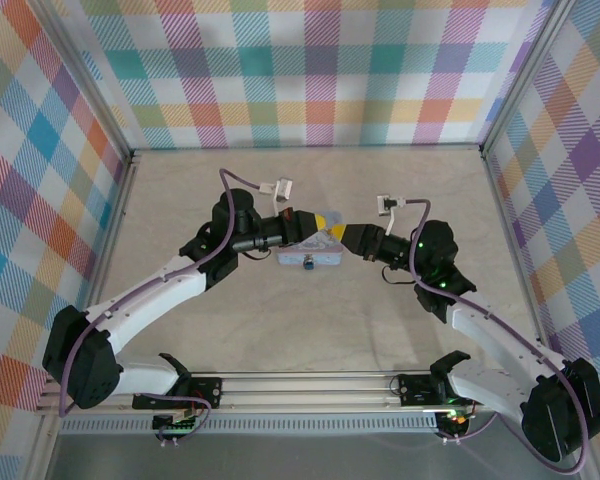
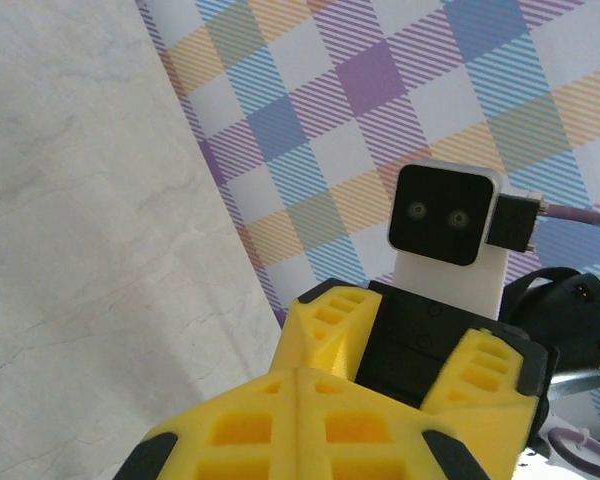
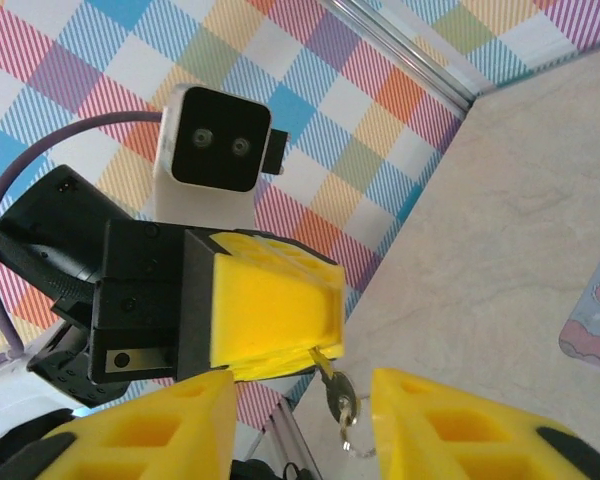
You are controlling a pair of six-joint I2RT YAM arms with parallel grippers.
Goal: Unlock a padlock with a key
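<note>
My left gripper (image 3: pixel 323 352) is shut on the key (image 3: pixel 334 386). It pinches the blade, while the grey bow and a thin ring hang free below the yellow fingertips. The key hangs in the gap of my right gripper (image 3: pixel 300 382), which stands open, its fingers not touching the key. From above, the left gripper (image 1: pixel 320 221) and right gripper (image 1: pixel 349 238) meet tip to tip just over the pale blue tin (image 1: pixel 292 259). The tiny dark padlock (image 1: pixel 308 265) sits at the tin's near side. In the left wrist view my left gripper's (image 2: pixel 296 374) jaws are pressed together, hiding the key.
The tin's pale corner (image 3: pixel 595 322) shows at the right edge of the right wrist view. Checked walls (image 1: pixel 310 70) and metal frame posts (image 1: pixel 85 75) enclose the marbled table (image 1: pixel 310 340). Purple cables (image 1: pixel 242 182) loop off both wrists.
</note>
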